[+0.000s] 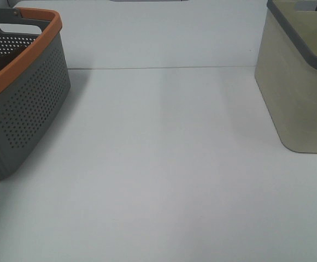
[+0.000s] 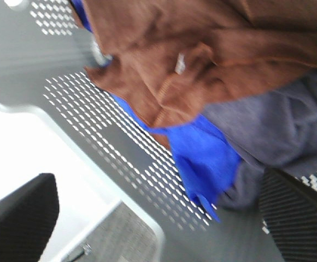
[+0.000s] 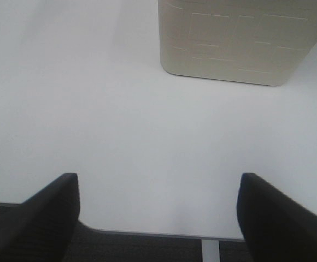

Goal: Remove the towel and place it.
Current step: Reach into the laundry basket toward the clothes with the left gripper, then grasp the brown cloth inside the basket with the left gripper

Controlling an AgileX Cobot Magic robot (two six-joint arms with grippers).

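Note:
The towel (image 2: 213,60), a reddish-brown plush cloth, lies crumpled inside the grey perforated basket (image 2: 38,60) in the left wrist view. It rests partly on a blue cloth (image 2: 202,158) and a grey cloth (image 2: 279,125). My left gripper (image 2: 158,213) is open, hovering above the basket's inside and apart from the towel. My right gripper (image 3: 158,207) is open and empty over the table's front edge. Neither gripper shows in the exterior high view, and the towel is only partly visible there.
The grey basket with an orange rim (image 1: 27,109) stands at the table's left. A beige basket with a grey rim (image 1: 300,93) stands at the right and also shows in the right wrist view (image 3: 240,38). The white table (image 1: 164,164) lies between them.

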